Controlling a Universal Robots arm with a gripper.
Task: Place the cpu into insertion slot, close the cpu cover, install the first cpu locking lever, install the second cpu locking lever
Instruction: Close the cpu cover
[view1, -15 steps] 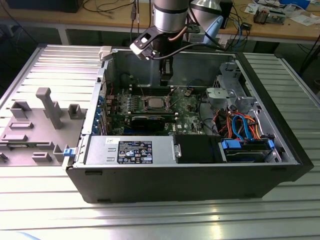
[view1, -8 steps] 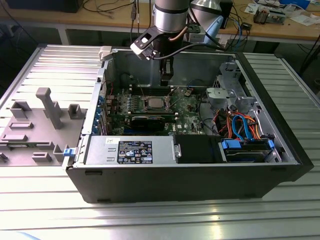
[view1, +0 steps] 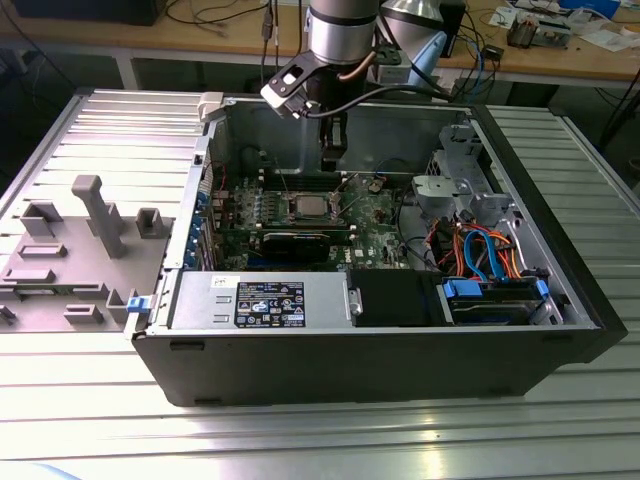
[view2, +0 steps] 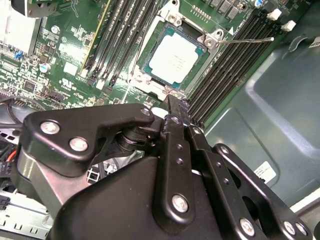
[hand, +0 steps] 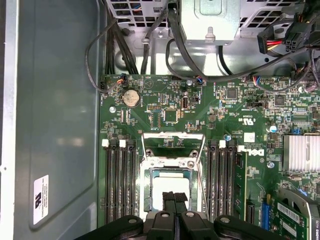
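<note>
— Where is the cpu (hand: 170, 186)?
— Flat in its socket on the green motherboard (hand: 165, 110). It's a small square, matte silvery top up, edges parallel to the black memory slots (hand: 120, 180); no long axis.
— The cpu cover (hand: 173, 134)?
— A thin metal frame, swung open.
— The gripper (hand: 175, 196)?
— Over the socket, black fingers pressed together, empty.

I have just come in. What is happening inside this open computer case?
A robot arm's black gripper, fingers pressed together, hangs inside the open black computer case, just above the socket on the green motherboard. The small square cpu with a silvery-grey top lies in the socket. The thin silvery metal cpu cover appears to stand raised beside it, and one thin wire locking lever sticks out free, so nothing looks locked.
</note>
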